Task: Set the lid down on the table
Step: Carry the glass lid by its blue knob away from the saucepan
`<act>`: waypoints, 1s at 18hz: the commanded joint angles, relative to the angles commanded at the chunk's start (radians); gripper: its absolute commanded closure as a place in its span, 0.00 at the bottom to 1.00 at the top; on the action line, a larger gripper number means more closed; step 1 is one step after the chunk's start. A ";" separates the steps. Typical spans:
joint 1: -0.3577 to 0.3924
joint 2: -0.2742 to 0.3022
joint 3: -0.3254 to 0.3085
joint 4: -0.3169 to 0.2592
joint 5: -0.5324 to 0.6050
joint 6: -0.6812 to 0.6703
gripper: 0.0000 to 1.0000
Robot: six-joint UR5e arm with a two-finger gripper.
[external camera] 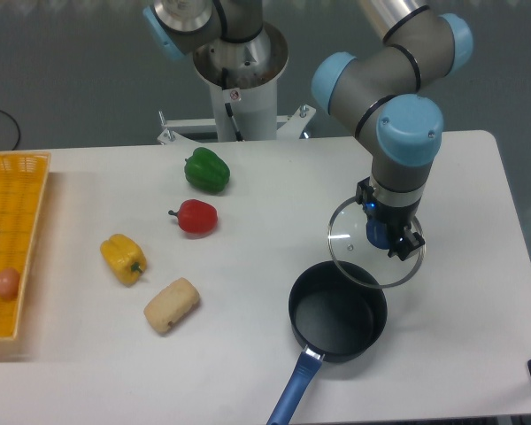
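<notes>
The lid (350,243) is a round clear glass disc with a thin metal rim. My gripper (382,235) is shut on its blue centre knob and holds it tilted in the air. The lid hangs just above and behind the far rim of the black pot (336,312), which has a blue handle (292,394). The pot is open and stands on the white table (248,292) near the front edge. The fingertips are partly hidden by the knob.
A green pepper (206,170), a red pepper (196,216), a yellow pepper (124,258) and a bread roll (172,305) lie left of the pot. A yellow grid tray (9,239) with an egg (7,282) is at the far left. The robot base (239,80) stands behind.
</notes>
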 joint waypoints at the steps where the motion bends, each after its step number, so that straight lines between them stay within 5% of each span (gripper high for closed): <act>1: 0.000 0.000 -0.002 0.002 0.002 0.000 0.37; 18: 0.094 0.002 -0.031 0.014 -0.005 0.164 0.37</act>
